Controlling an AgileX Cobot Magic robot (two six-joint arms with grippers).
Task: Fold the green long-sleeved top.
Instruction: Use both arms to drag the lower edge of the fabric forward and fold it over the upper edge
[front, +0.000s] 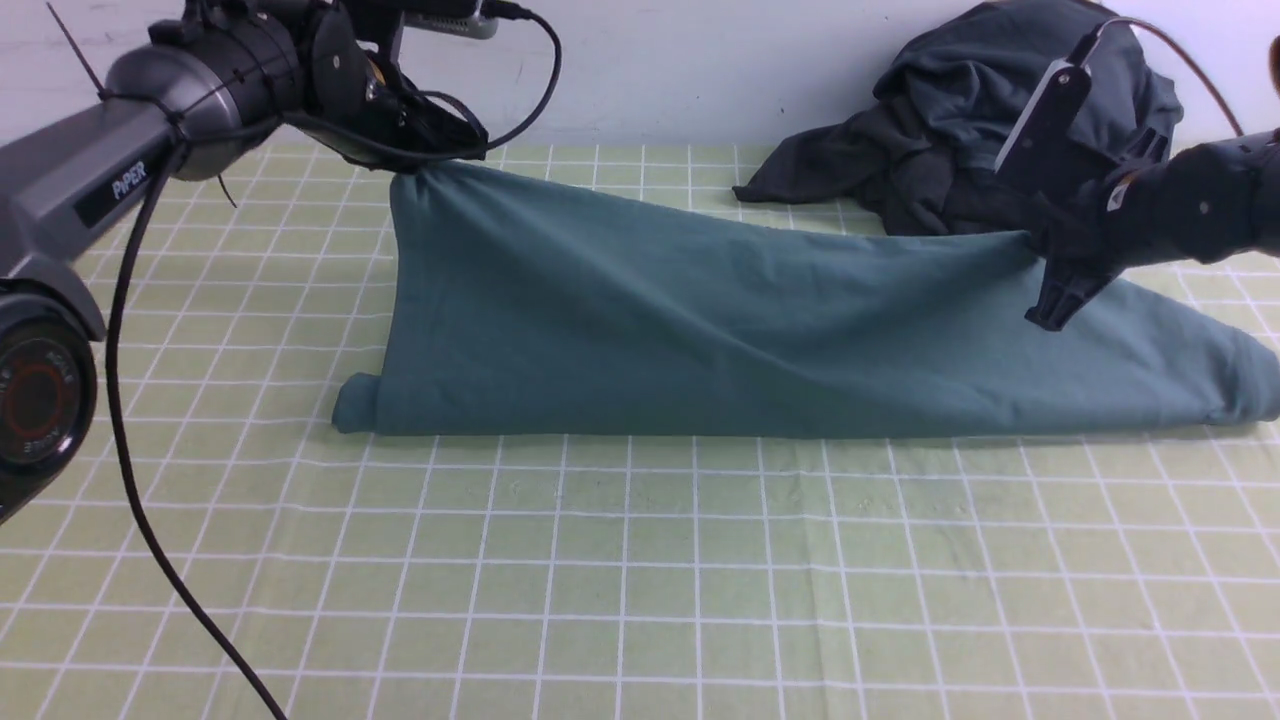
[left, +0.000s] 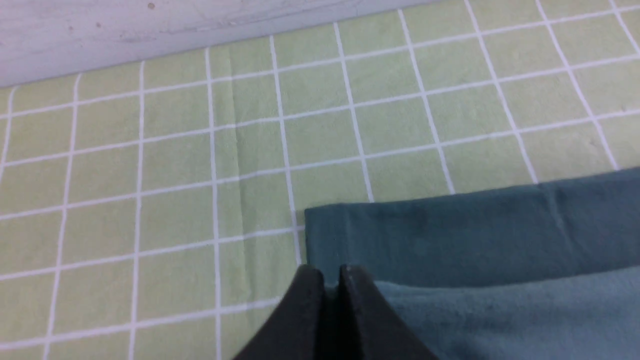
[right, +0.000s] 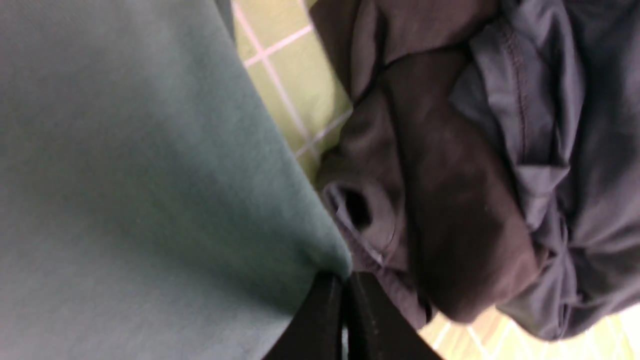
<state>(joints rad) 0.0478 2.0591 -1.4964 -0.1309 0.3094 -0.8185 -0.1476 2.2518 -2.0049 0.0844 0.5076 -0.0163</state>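
The green long-sleeved top (front: 700, 330) lies across the middle of the checked cloth, with its far edge lifted at both ends. My left gripper (front: 425, 165) is shut on the top's far left corner and holds it well above the table. In the left wrist view the gripper (left: 330, 272) pinches the green fabric (left: 475, 240) between its black fingers. My right gripper (front: 1040, 245) is shut on the far right part of the edge, held lower. In the right wrist view that gripper (right: 345, 280) clamps a fold of the top (right: 150, 190). Its near edge rests on the table.
A heap of dark charcoal and slate-grey garments (front: 1000, 130) lies at the back right, just behind my right gripper, and shows as dark garments (right: 475, 165) in the right wrist view. A white wall (front: 650, 70) closes the far side. The yellow-green checked tablecloth (front: 640, 580) covers the table.
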